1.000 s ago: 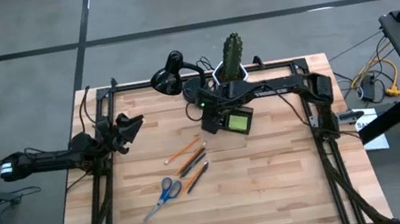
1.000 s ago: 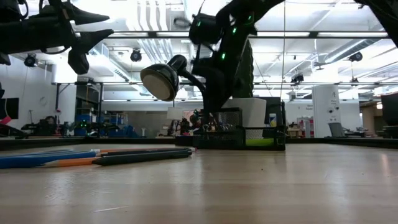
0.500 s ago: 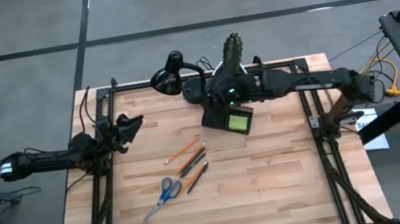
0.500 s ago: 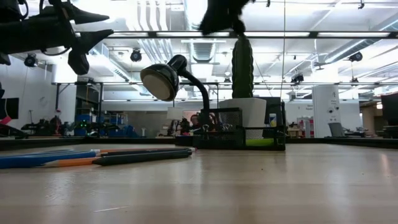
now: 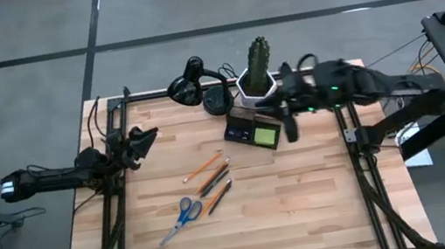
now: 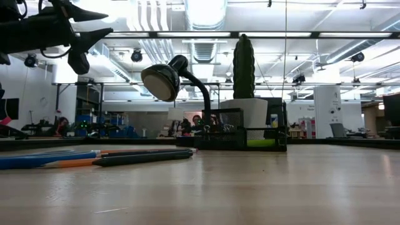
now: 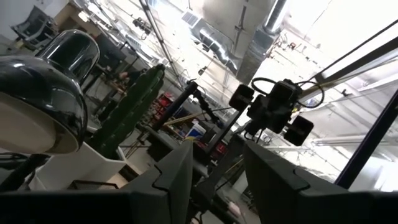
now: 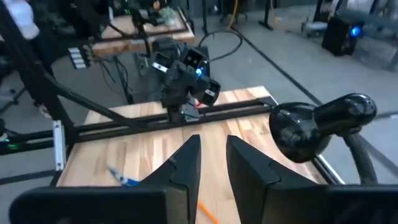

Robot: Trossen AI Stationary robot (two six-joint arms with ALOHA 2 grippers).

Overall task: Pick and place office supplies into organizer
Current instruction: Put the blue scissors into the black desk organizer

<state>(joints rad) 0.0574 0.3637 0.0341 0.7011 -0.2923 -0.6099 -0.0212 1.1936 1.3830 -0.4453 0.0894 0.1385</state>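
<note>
The right gripper (image 5: 290, 123) hangs in the air just beside the organizer (image 5: 253, 129), which has a green sticky-note pad (image 5: 266, 136) inside. Its jaws are a little apart and hold nothing. The left gripper (image 5: 143, 140) waits at the table's left edge, jaws apart and empty. Well away from both jaws lie the pencils (image 5: 210, 177) and scissors (image 5: 182, 217).

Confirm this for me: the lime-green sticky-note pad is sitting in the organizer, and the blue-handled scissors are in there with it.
Half right. The lime-green sticky-note pad does sit in the organizer, but the blue-handled scissors are not in it. The high view shows them lying on the bare table, toward the front, beside the pencils.
</note>
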